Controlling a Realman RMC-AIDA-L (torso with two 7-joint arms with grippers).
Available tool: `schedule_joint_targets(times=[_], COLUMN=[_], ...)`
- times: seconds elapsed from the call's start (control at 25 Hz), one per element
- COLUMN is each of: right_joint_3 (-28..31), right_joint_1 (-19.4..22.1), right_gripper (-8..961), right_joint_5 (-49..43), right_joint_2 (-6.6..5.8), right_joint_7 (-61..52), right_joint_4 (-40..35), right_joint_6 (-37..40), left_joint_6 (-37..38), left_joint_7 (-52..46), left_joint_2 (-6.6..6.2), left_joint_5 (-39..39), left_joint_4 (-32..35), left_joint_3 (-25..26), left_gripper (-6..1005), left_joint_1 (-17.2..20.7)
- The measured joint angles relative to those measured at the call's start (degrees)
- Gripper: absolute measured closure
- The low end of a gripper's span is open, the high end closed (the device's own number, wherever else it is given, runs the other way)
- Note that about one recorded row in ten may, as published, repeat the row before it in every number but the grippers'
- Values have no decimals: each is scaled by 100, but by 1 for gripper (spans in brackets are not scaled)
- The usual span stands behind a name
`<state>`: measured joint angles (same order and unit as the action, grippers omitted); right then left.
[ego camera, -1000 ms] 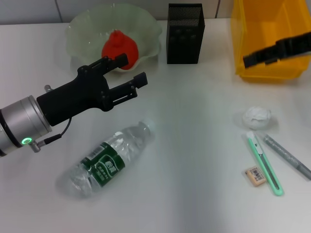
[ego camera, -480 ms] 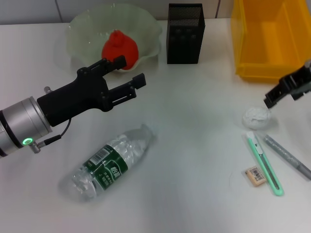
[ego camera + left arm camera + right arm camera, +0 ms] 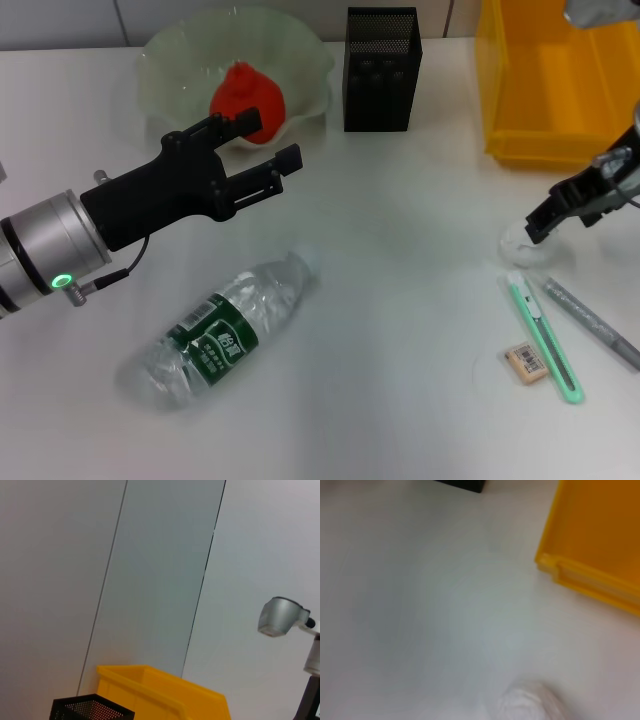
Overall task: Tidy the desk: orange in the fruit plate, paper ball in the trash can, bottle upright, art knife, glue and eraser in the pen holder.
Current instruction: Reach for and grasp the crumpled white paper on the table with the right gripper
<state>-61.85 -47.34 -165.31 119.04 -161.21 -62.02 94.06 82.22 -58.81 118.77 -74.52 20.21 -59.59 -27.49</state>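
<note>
Up front, the left gripper (image 3: 262, 152) hangs above the desk (image 3: 400, 330) between the fruit plate (image 3: 170, 60) and the lying bottle (image 3: 225, 330), its two fingers spread apart and holding nothing. Behind it, the orange (image 3: 247, 95) sits in the plate. At the right, the right gripper (image 3: 548, 215) is over the paper ball (image 3: 522, 244), right at it; its fingers are apart. The ball lies just in front of the yellow trash can (image 3: 540, 150), beside the green art knife (image 3: 545, 340), the grey glue stick (image 3: 592, 322) and the eraser (image 3: 527, 362). The black mesh pen holder (image 3: 380, 70) stands at the back.
</note>
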Motion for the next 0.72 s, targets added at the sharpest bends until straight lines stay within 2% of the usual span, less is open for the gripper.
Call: schedule_joint_targets(times=[0.32,0.72], right_joint_3=[-272,-270], right_joint_1=[-181,-256], right_gripper=[237,263], right_joint_5=[114,160], right_joint_2=[12,14], right_joint_7=[45,109], right_joint_4=[689,1124], right_joint_6=[-647,-975], left_joint_6=[-100,-138], left_joint_7=[-19,-20], left_joint_2=[-3,-3], left_joint_5=[0,0], left_joint_4=[1,1], left_joint_3=[0,13], left_gripper=[218,218], left_joint_1=[-48,-65])
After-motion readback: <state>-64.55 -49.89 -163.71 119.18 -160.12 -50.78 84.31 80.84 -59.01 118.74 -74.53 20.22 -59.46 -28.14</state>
